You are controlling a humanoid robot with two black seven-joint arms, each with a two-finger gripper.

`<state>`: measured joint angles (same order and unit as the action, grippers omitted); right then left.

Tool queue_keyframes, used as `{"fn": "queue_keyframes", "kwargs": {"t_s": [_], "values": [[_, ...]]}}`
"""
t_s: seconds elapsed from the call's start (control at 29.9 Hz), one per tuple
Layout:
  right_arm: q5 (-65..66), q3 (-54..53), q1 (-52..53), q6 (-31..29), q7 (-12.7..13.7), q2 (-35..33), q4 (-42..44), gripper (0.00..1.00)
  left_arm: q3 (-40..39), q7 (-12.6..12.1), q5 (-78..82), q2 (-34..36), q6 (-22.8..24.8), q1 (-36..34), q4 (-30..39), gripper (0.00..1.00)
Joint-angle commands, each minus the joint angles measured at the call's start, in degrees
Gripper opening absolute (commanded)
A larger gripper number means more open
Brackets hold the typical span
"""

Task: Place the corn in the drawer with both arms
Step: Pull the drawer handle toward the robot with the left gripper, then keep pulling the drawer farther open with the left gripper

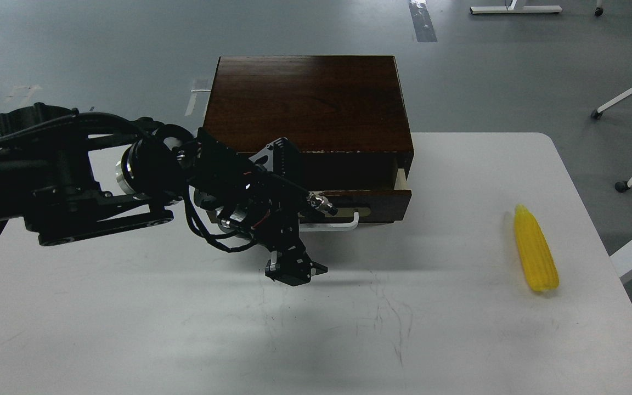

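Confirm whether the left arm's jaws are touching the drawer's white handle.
Apart. The head view shows the left gripper hanging over bare table, below and left of the white handle on the drawer, with open tabletop between them.

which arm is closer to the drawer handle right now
Left. The left gripper hangs just in front of and below the handle, apart from it. The right arm is not in view.
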<state>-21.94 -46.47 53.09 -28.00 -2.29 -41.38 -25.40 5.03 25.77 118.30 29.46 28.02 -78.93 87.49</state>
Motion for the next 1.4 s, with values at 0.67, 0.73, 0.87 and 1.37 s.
{"fn": "queue_keyframes", "kwargs": {"t_s": [0.67,0.73,0.87,1.37], "values": [[0.06,0.06,-0.01,0.0,0.0,0.16,0.96,1.0,0.86,-0.11,0.17,-0.1,-0.02,2.2,-1.54,0.92],[0.06,-0.03,-0.01,0.0,0.0,0.16,1.4,1.0,0.86,-0.11,0.17,-0.28,-0.02,2.2,-1.45,0.92],[0.06,-0.03,-0.01,0.0,0.0,0.08,1.49,1.0,0.86,-0.11,0.17,-0.28,-0.02,2.2,-0.75,0.92],[0.06,-0.03,-0.01,0.0,0.0,0.25,2.02,1.0,0.86,-0.46,0.7,-0.45,-0.02,1.76,0.04,0.92]]}}
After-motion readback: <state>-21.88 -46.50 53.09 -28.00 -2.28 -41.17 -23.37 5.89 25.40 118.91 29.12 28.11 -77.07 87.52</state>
